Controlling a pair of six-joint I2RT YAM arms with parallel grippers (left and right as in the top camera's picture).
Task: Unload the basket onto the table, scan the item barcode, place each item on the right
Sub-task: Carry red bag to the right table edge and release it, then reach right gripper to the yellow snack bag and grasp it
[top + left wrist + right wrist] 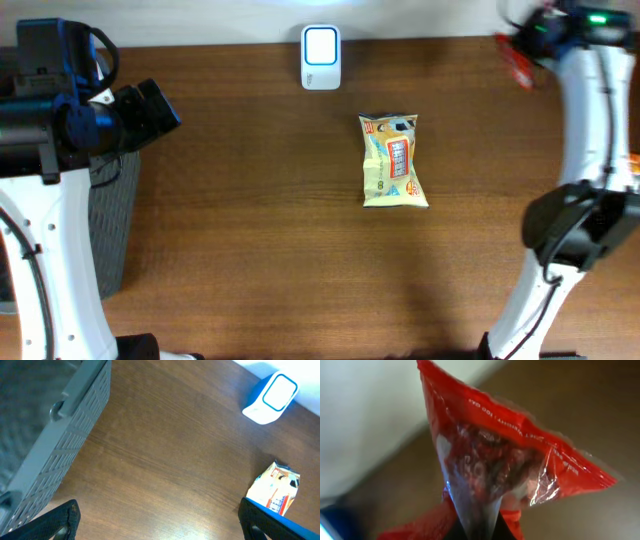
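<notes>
Blur smears the red packet (490, 460) pinched in the right pincer (479, 527); left pincer (160, 517) gapes empty.

Unreadable white print on red packet (490, 460)

This looks like a robotics lab bench arranged as a small shop checkout. On the brown wood-grain table (250, 260) stands a small white scanner box with a blue-rimmed window (321, 58), a grey slatted plastic basket (112, 230) is at one side, and two white robot arms (590, 110) reach over it. The goods are packed snacks: a yellow printed snack packet (394, 160) and a red and clear plastic bag (490, 460).
</notes>
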